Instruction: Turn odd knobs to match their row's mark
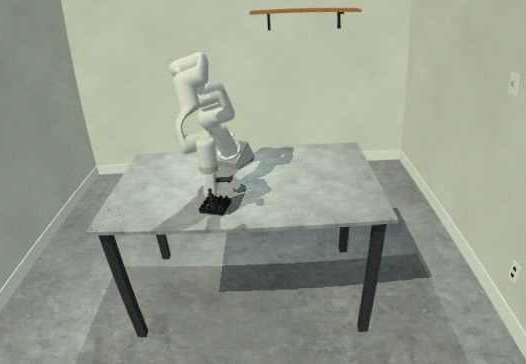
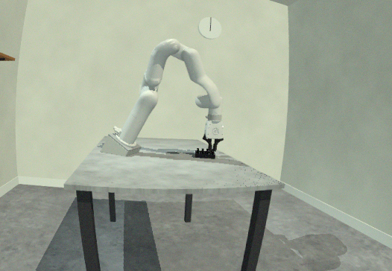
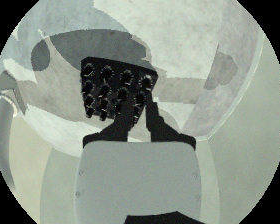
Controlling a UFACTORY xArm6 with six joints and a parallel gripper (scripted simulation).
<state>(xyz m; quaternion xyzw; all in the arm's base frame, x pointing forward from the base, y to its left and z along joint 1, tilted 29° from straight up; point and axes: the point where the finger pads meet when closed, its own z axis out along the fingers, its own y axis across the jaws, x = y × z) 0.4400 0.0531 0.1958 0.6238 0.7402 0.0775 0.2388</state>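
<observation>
The black knob box (image 1: 215, 211) (image 2: 205, 155) (image 3: 116, 63) stands on the table, with several black knobs in rows on its top. My gripper (image 1: 210, 193) (image 2: 212, 150) (image 3: 139, 100) points down over one side of the box. Its fingers are a little apart, and I see no grip on a knob. In the wrist view the fingertips are low, beside a knob in the right-hand column, and the left finger hides part of the box. A knob (image 3: 146, 81) shows just beyond the fingertips. White marks show around the knobs, but the names, most line directions and the socket cannot be made out.
The grey table (image 1: 312, 195) (image 2: 158, 173) carries the box near its long edge in the top view. The arm's base (image 1: 242, 156) (image 2: 118, 146) stands farther back. Neighbouring knobs stand close around the fingers. A shelf (image 1: 304, 11) hangs on the wall, far above the table.
</observation>
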